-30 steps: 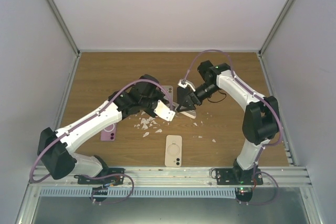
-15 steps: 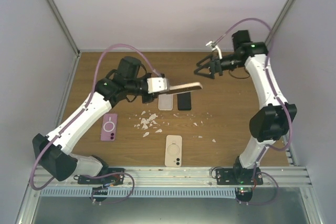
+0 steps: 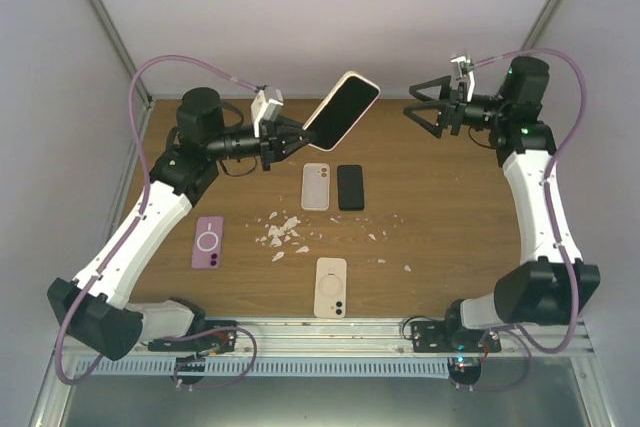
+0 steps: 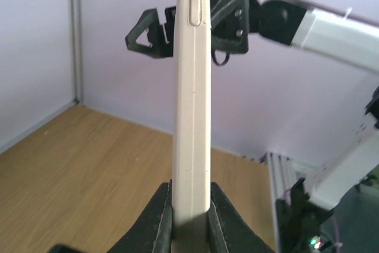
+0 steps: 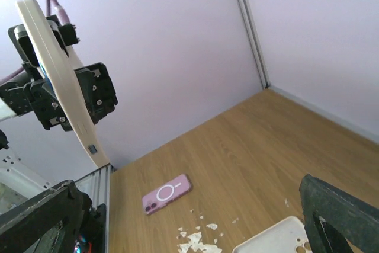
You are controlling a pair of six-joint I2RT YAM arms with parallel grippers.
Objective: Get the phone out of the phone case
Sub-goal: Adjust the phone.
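Note:
My left gripper is raised over the back left of the table and is shut on the lower end of a phone in a cream case, its black screen tilted up. The left wrist view shows the case's edge upright between my fingers. My right gripper is open and empty, held high at the back right and pointing at the cased phone. In the right wrist view that phone and the left gripper are at the upper left.
On the table lie an empty whitish case, a bare black phone, a pink cased phone and a cream cased phone. White scraps are scattered in the middle. The pink phone and whitish case show below my right wrist.
Both grippers were together low over the table's middle. My left arm has lifted the cream cased phone up and back, tilting it. My right arm has pulled away up and to the right, empty.

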